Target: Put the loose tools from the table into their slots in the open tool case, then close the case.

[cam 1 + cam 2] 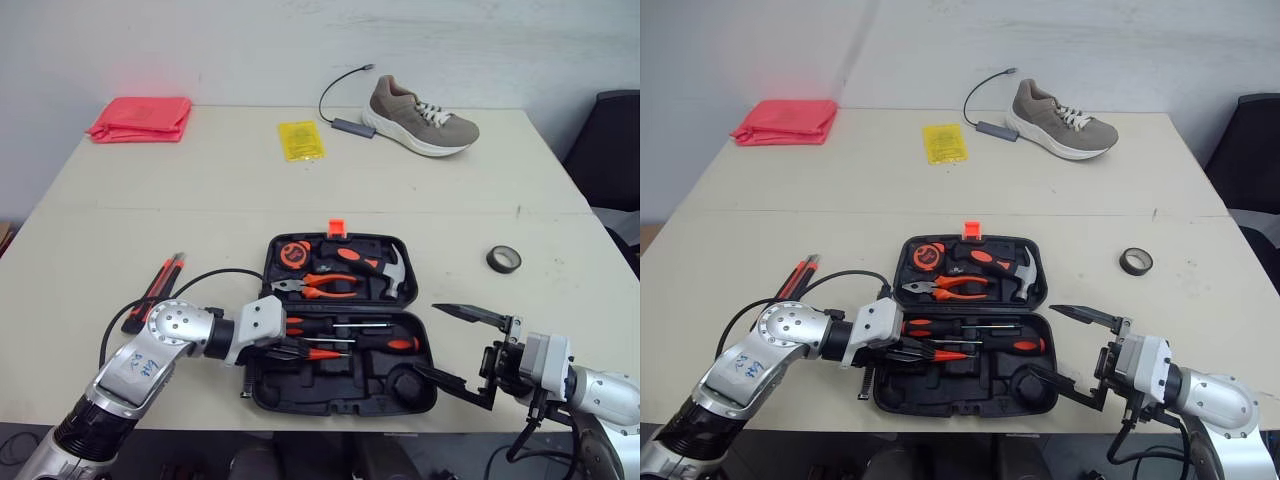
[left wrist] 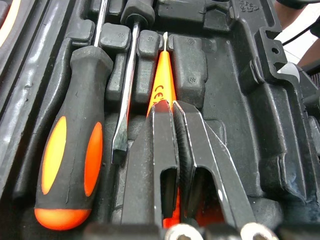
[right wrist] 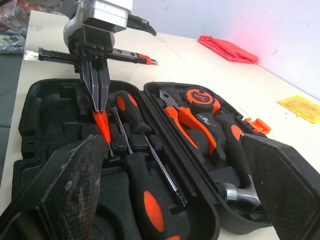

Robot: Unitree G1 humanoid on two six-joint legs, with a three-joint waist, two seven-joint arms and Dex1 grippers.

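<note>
— How many tools are counted in the tool case (image 1: 345, 405)?

— Six are counted. The case is laid open and flat at the near edge of the table (image 1: 200, 200). Three are seated in the far half: one tape measure (image 1: 293, 253), one pair of pliers (image 1: 320, 288) and one hammer (image 1: 388, 270). Three screwdrivers are found in the near half: two large screwdrivers (image 2: 75, 145) with black-and-orange handles, laid head to tail, and one slim orange screwdriver (image 2: 161, 85) just beside them.

— How is the left gripper set?

— The left gripper (image 2: 170, 106) is lowered into the near half. Its two fingers are shut over the handle end of the slim orange screwdriver, which is laid along a slot.

— And the right gripper?

— The right gripper (image 1: 425, 337) is held at the right edge of the case, with its two fingers spread wide and empty.

— What is seen loose on the table?

— Two tools are seen outside the case. One utility knife (image 1: 160, 283) is laid to the left, partly hidden by the left arm. One roll of black tape (image 1: 504, 260) is laid to the right, well apart from the case. Four other things are spread along the far side: one red cloth (image 1: 140, 118), one yellow packet (image 1: 301, 140), one cable (image 1: 352, 127) and one shoe (image 1: 420, 118).
</note>
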